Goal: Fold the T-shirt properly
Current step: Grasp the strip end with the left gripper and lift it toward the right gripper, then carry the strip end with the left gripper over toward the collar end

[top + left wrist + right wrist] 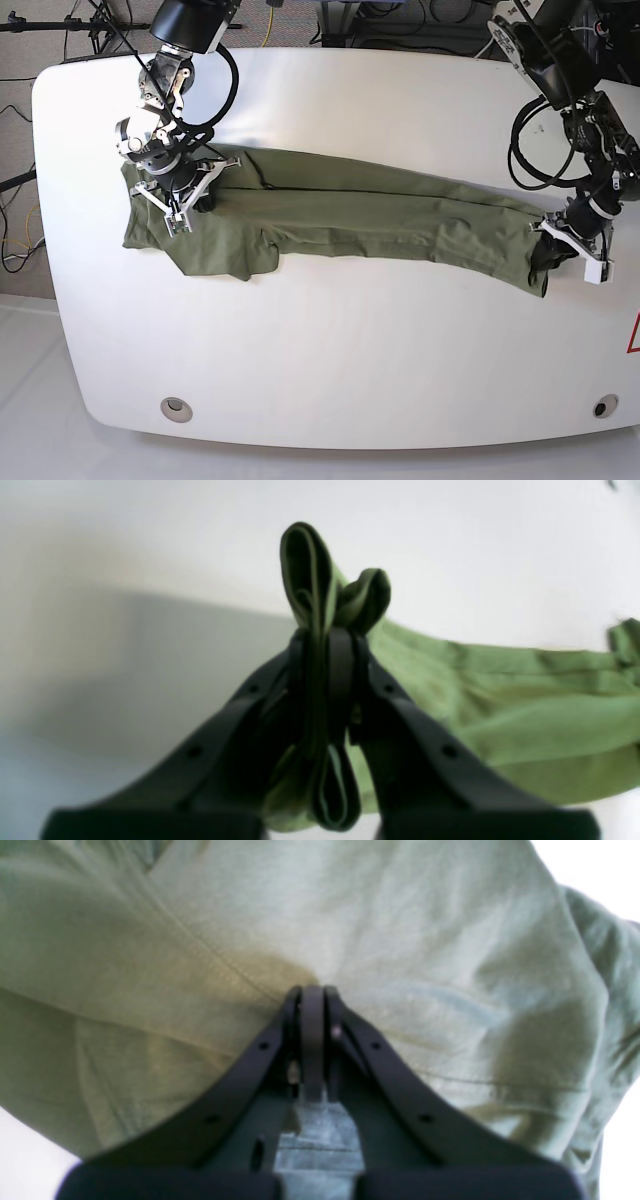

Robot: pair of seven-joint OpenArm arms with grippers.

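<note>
The olive-green T-shirt lies stretched into a long band across the white table, from the left side to the right. At its right end my left gripper is shut on a bunched fold of it. In the left wrist view that fold loops out above and below the closed fingertips of the left gripper, and the T-shirt trails off to the right. My right gripper sits at the shirt's left end. In the right wrist view the right gripper is shut, its tips pressed into the T-shirt, whose creases run towards them.
Two round holes sit near the table's front corners. Cables and stands crowd the floor behind the far edge. Both black arms reach in from the back, one on the left and one on the right.
</note>
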